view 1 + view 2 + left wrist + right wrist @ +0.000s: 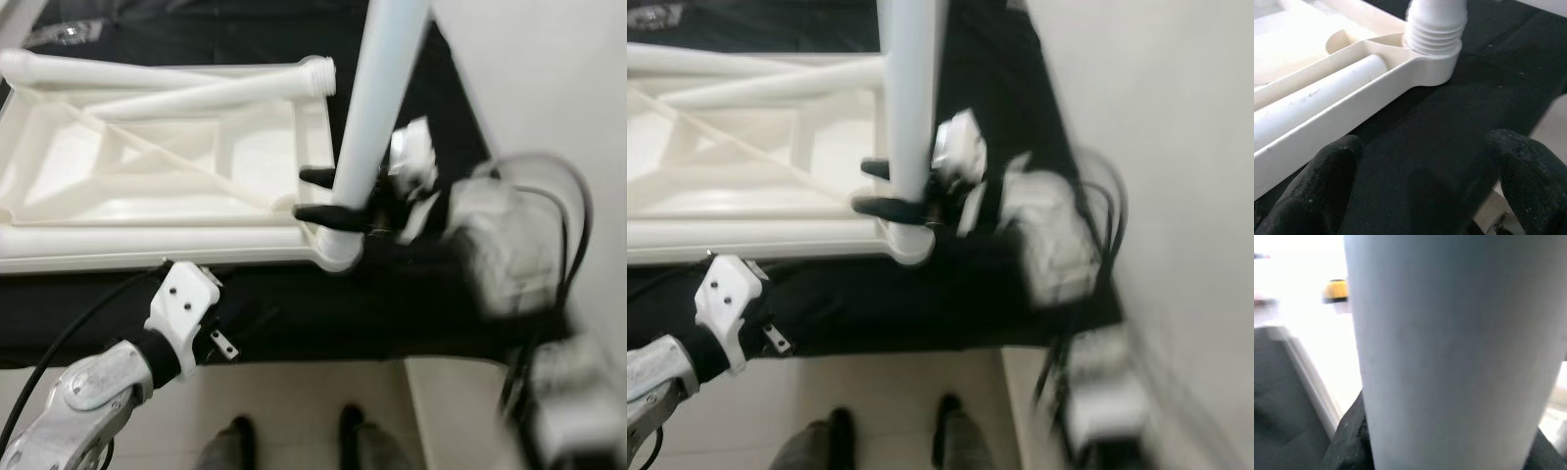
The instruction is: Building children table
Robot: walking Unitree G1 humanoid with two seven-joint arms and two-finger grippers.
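**Left eye view: one leg upright in the corner socket, three more lying in the frame**

Four white legs can be counted. One standing leg rises from the corner socket of the upturned white tabletop; three loose legs lie on the tabletop's ribbed underside, one with its threaded end near the standing leg. The right hand is closed on the standing leg just above the socket, a black finger on each side. The tabletop rests on a black sheet, and a broad bare strip of sheet runs along its near edge. The left hand hovers over that strip, its fingers spread wide and gripping nothing. The left wrist view shows the leg's screw threads seated at the socket. A pale wall stands close beyond the standing leg.
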